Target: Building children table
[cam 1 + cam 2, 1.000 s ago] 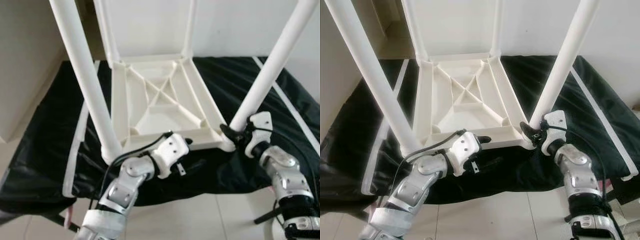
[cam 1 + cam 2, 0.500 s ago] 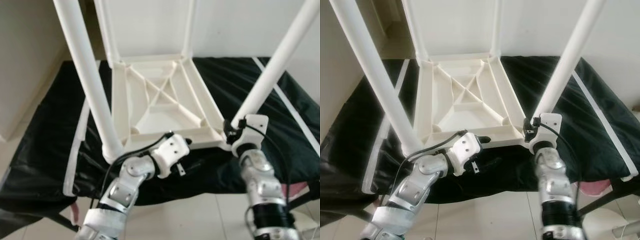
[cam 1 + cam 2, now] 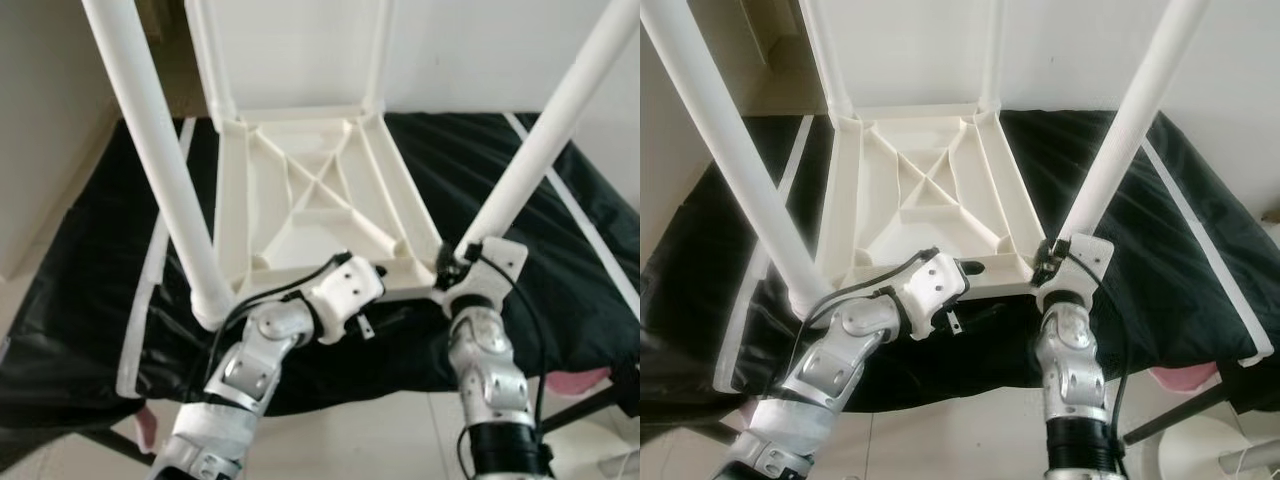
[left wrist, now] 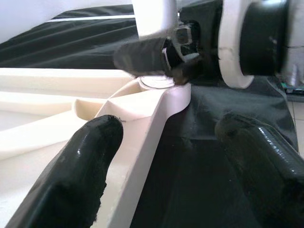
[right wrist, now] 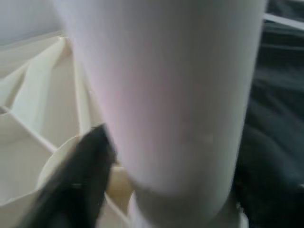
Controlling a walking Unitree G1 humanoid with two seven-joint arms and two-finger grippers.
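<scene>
I have the children's table top [image 3: 310, 200] lying upside down on a black cloth [image 3: 90, 280], ribbed underside up, and I count four white legs standing in its corner sockets, so the build looks close to finished; what remains, I judge, is seating the near right leg [image 3: 540, 130] fully and turning the table upright. My right claw [image 3: 1048, 262] is at the foot of that leg, its fingers on either side of the tube where it meets the socket, apparently gripping it. My left claw [image 3: 372, 272] sits at the top's near edge, between the two near legs, fingers [image 4: 90, 156] spread apart with the rim between them, not clamped. The legs' upper ends are cut off, and whether any leg is pushed home I cannot tell; the right wrist picture is blurred.
</scene>
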